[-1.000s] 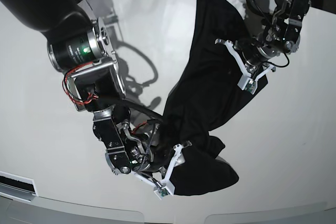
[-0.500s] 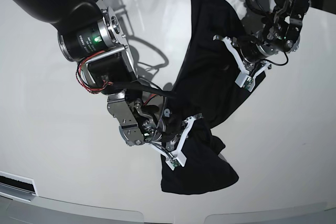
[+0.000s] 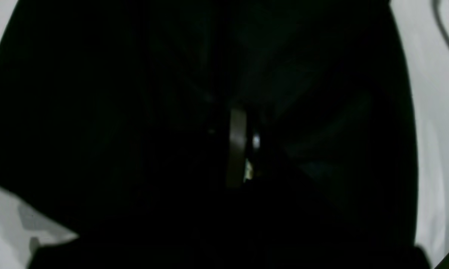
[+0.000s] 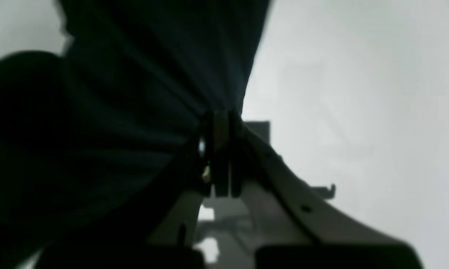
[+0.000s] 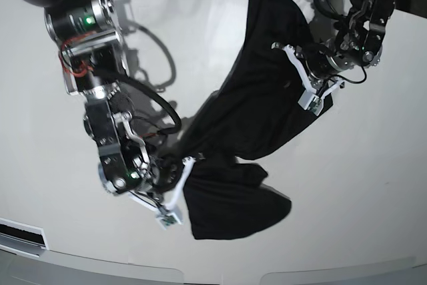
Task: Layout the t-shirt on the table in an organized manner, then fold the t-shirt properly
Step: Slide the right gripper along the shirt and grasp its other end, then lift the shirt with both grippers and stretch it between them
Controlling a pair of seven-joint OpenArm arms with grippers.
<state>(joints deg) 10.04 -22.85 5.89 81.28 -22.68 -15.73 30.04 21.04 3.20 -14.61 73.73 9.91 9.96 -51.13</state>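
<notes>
T-shirt [image 5: 257, 131] fabric hangs bunched and stretched across the middle of the base view, black against the glossy white counter [image 5: 53, 185]. Nearest us, low in the frame, a crumpled lobe of cloth rests on the counter just right of the right hand [image 5: 179, 181], which sits at lower left. That hand is pinched tight on a gathered edge of the shirt; in the right wrist view the right hand [image 4: 221, 157] has its dark fingers [image 4: 220, 149] pressed together at frame centre, with folds of the t-shirt [image 4: 134, 112] fanning out to the upper left and bare counter [image 4: 358, 93] filling the right side.

From that pinch the cloth rises diagonally toward the upper right of the base view, drawn into a taut band. There the left hand [image 5: 308, 85] is clamped on the shirt's right edge. The left wrist view is almost wholly dark t-shirt [image 3: 134, 112], with the left hand [image 3: 243, 145] showing only as a thin pale sliver at centre, closed on the fabric, and strips of counter [image 3: 437, 130] at the right and lower left edges.

Farthest back, the shirt's top end reaches the counter's far edge at upper centre-right.
</notes>
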